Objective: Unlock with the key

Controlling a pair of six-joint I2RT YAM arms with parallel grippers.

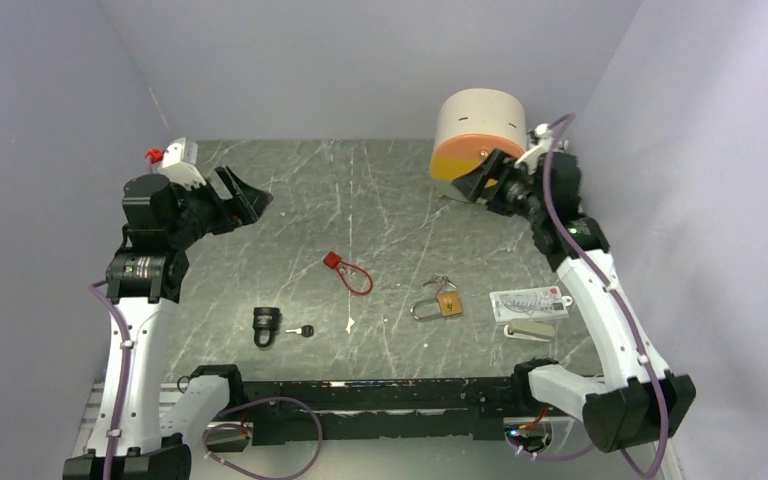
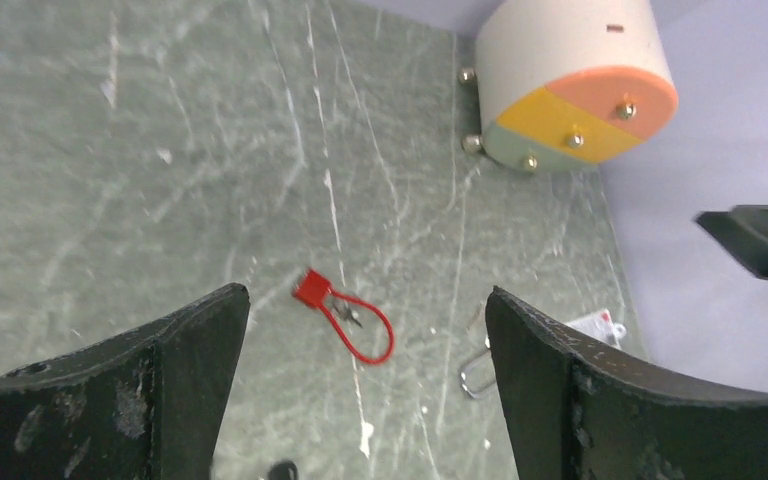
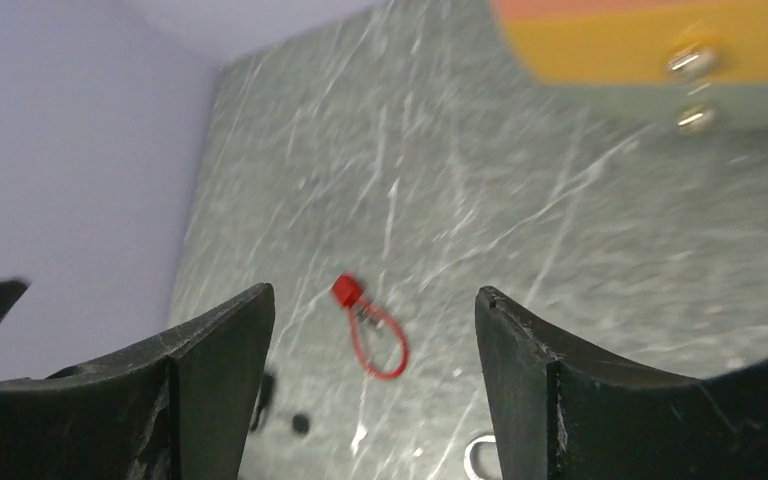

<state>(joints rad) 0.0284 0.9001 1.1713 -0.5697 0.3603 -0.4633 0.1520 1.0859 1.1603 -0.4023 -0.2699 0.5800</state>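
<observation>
Since both arms hang high over the far half of the grey table (image 1: pixel 380 190), all the locks lie below them and toward the near edge. The white drum (image 1: pixel 478 118) stands at the far right, with the right gripper (image 1: pixel 475 180) just in front of it. The left gripper (image 1: pixel 243 197) is raised at the far left. Both have their 2 fingers spread wide and hold nothing.

The brass padlock (image 1: pixel 449 304) lies right of centre, nearer the right arm, with its shackle pointing left. The black padlock (image 1: pixel 266 325) lies at the near left, nearer the left arm. Just to its right is the black-headed key (image 1: pixel 305 330), its long axis running left-right with the blade toward that lock. I judge the left gripper better placed to reach it.
</observation>
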